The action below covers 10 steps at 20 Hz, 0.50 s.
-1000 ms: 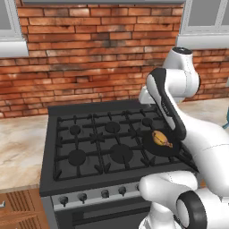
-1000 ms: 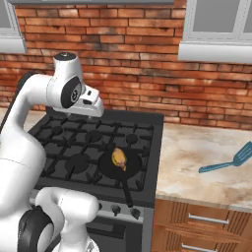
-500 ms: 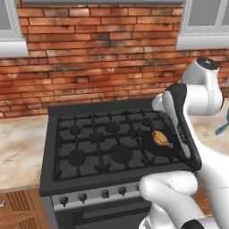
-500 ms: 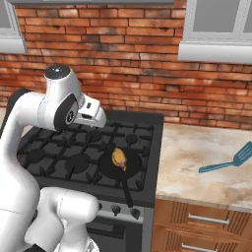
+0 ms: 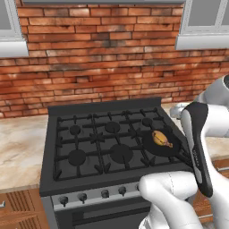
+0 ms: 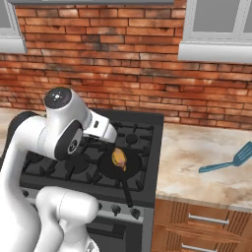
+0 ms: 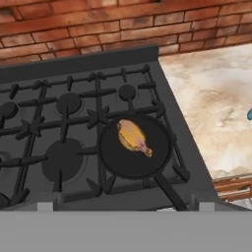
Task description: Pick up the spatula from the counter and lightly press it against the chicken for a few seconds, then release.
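Observation:
A teal spatula (image 6: 225,165) lies on the marble counter (image 6: 197,157) right of the stove, its head toward the far right; a sliver of the spatula (image 7: 249,115) shows at the edge of the hand view. The chicken drumstick (image 6: 118,158) (image 5: 162,138) (image 7: 133,137) rests in a black pan (image 7: 134,147) on the front right burner. My gripper (image 6: 106,134) hovers above the stove just left of the pan, well away from the spatula. In the hand view my gripper (image 7: 126,206) has its tips far apart with nothing between them.
The black gas stove (image 5: 103,143) has several burners with raised grates. The pan's handle (image 6: 127,193) sticks out over the stove's front edge. A brick wall (image 5: 98,58) runs behind, with drawers (image 6: 197,226) below the right counter.
The arm has swung down and to the right over the stove, bringing the hand lower and closer to the pan. Pan, chicken and spatula have stayed put.

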### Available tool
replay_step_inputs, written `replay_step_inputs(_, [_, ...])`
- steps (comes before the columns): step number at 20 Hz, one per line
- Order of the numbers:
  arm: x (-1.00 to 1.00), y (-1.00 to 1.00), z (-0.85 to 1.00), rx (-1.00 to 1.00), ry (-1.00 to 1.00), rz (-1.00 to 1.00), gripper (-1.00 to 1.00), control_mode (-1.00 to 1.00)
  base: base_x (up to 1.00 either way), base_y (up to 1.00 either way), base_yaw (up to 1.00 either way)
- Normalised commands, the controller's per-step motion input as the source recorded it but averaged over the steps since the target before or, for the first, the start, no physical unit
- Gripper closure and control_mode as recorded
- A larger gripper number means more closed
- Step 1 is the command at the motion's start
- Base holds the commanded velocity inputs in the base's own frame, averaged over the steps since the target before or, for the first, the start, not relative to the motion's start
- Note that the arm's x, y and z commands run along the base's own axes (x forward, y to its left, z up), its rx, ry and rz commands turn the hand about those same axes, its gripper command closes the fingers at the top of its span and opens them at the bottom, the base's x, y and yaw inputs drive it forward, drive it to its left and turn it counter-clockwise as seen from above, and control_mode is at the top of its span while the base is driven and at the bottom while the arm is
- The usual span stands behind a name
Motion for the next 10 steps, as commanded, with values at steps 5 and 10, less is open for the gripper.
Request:
replay_step_inputs(5, [-0.09, -0.48, 0.00, 0.00, 0.00, -0.14, -1.00, -1.00, 0.00, 0.00, 0.00])
replay_step_inputs(10, [-0.01, -0.48, 0.02, 0.00, 0.01, -0.20, -1.00, -1.00, 0.00, 0.00, 0.00])
